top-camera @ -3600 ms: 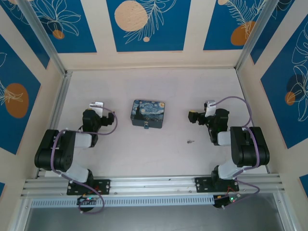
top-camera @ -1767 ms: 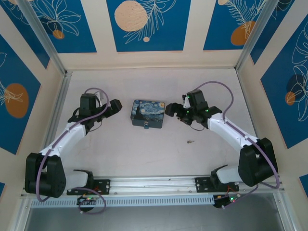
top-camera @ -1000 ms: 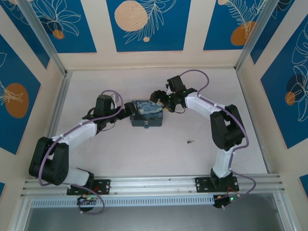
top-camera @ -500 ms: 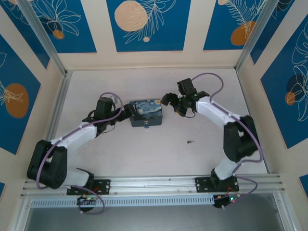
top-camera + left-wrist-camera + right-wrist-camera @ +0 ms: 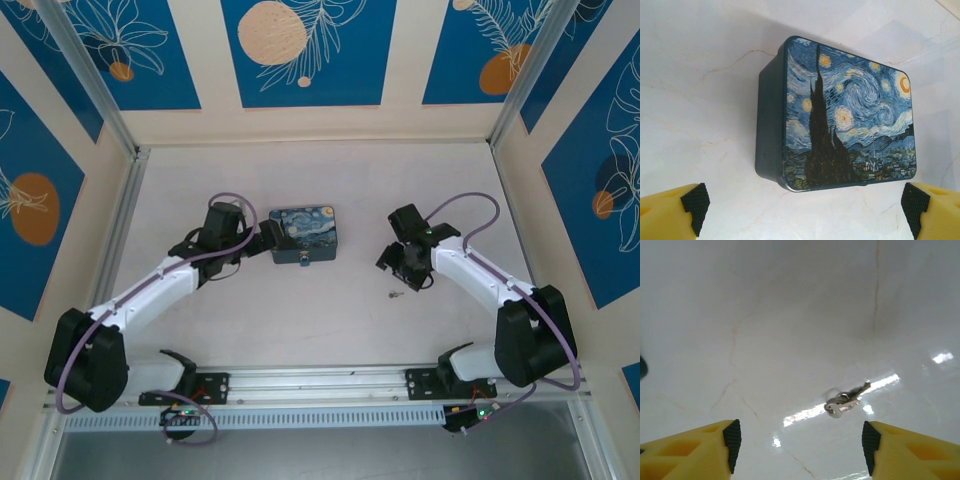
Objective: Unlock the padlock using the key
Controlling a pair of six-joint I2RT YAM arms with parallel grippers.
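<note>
Left tool (image 5: 263, 238) spread to full width, gripping nothing, its yellow, black-padded fingers (image 5: 675, 212) far apart with bare desk (image 5: 700, 75) between them. Just ahead of that tool, a dark-blue box (image 5: 845, 115) with a starry-night painting on the lid, flat on the desk; contact between fingertips and box impossible to judge from overhead. On the box edge closest to the arm bases, a small blue speck, the padlock (image 5: 304, 262), off to the right of the left tool and too small for shackle or keyhole to be made out. Right tool (image 5: 398, 266) pointing down at the desk, well apart from the box, jaws parted to a moderate width and empty. Lying flat on the desk just ahead of the right tool, nearer the right-hand finger than the left-hand one in the wrist view, the key (image 5: 842, 403): thin, silvery, with a small ring at one end and glare from the glossy surface beside it. No contact between key and either finger. Key well apart from the padlock, open desk between them; padlock far closer to the left tool than to the right one.
</note>
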